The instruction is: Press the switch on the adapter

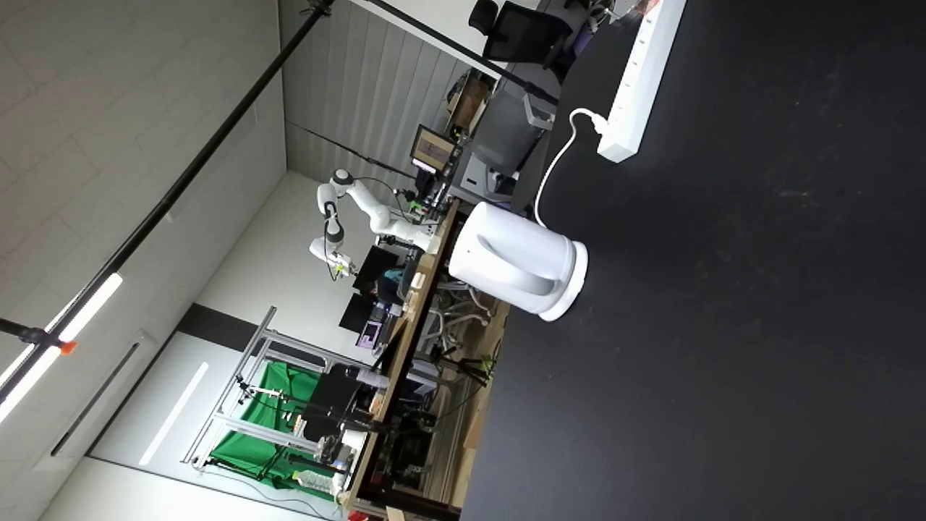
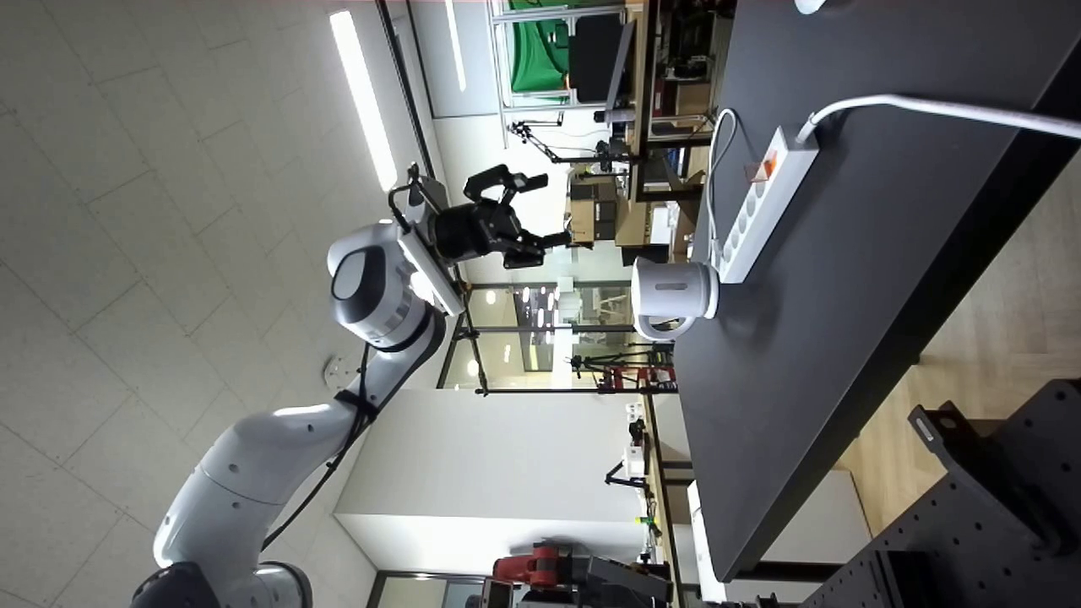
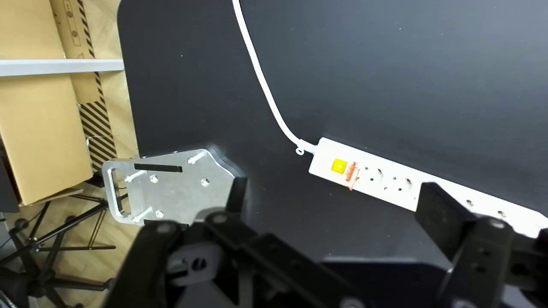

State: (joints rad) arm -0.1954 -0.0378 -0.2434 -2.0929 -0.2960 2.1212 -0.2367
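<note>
The adapter, a long white power strip, lies on the black table in both exterior views [image 1: 644, 87] [image 2: 764, 203] and in the wrist view [image 3: 390, 182]. Its switch [image 3: 339, 166] is a lit yellow square near the cord end, with a clear orange flap [image 3: 352, 172] standing beside it; the flap also shows in an exterior view [image 2: 767, 167]. My gripper [image 2: 547, 211] is open and empty, well above the table and apart from the adapter. In the wrist view the switch lies between and beyond the open fingertips [image 3: 336, 188]. The right finger hides part of the strip.
A white jug [image 1: 517, 257] [image 2: 671, 287] stands by the strip's far end, with a white cord plugged in there. A thick white cord [image 3: 269, 96] leaves the switch end. A metal plate [image 3: 175, 192] sits at the table's edge. Cardboard boxes [image 3: 43, 128] stand beyond it.
</note>
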